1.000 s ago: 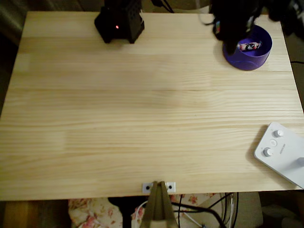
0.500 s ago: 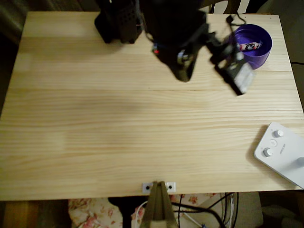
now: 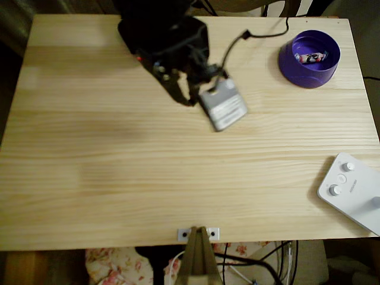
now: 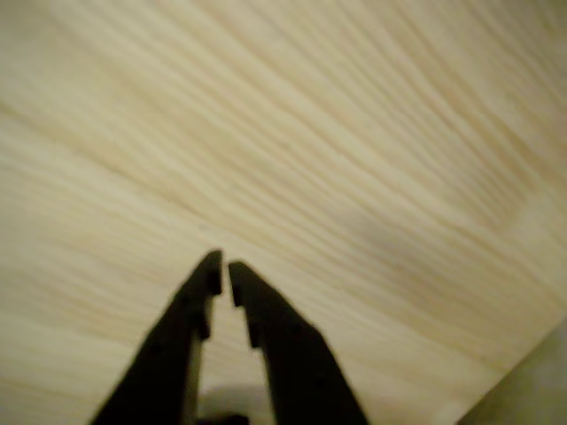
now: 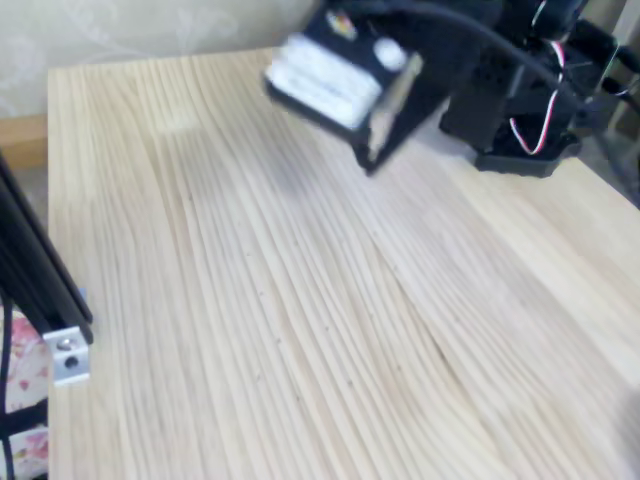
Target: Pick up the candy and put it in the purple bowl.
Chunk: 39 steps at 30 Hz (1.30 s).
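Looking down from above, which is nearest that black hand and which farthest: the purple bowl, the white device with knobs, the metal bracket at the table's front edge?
From the hand:
1. Purple bowl, upper right.
2. Metal bracket, bottom edge.
3. White device, lower right.

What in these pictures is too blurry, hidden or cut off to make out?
- Candy in the purple bowl, overhead view: too small to read its wrapper marks.
- Gripper, wrist view: blurred; its jaws look nearly shut with nothing between them.
- Arm, fixed view: motion blur smears its parts together.
- White device, overhead view: cut off by the right edge.
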Each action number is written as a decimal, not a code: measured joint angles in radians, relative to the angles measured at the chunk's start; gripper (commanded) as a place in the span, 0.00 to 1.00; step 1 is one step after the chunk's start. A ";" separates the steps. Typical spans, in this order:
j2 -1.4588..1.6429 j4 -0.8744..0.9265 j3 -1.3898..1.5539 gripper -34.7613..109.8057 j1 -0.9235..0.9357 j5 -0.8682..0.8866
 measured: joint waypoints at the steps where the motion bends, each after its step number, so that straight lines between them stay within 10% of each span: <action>1: 0.006 -0.002 0.000 0.23 0.032 0.017; 39: 0.953 -0.041 0.824 0.23 0.495 0.137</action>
